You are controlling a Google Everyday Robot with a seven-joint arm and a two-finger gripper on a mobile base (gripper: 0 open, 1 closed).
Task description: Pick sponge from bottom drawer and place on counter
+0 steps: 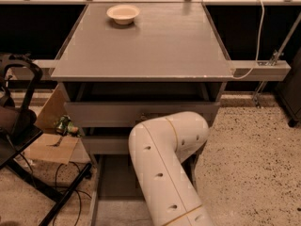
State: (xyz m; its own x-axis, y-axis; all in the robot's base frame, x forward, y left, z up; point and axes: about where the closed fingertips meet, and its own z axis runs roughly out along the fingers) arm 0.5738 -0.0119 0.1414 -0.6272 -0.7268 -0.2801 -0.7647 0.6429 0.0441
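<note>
- A black chair frame point(19, 119) is standing at the far left, with dark cables point(61, 182) trailing over the floor beneath it.
- A cardboard box point(51, 142) is leaning against the cabinet's left side; a small green object point(66, 125) is sitting on it, too blurred to name.
- A cream bowl point(123, 14) is resting upright near the back left corner of the desk point(160, 51), well apart from everything else.
- Under the desk, two drawers point(101, 114) are sitting one above the other, both pushed nearly in.
- The bottom drawer point(114, 185) is standing pulled out toward the camera, its grey floor showing left of the arm.
- The white arm point(164, 168) is rising from the lower edge, bending at its elbow in front of the drawers and covering the right part of the bottom drawer.
- The gripper is lying hidden behind that arm, somewhere low by the drawers — wide or narrow, I cannot tell.
- The sponge is not showing — where it is lying cannot be told.
- A white cable point(258, 29) is hanging down at the desk's right edge, over speckled floor point(256, 168).
</note>
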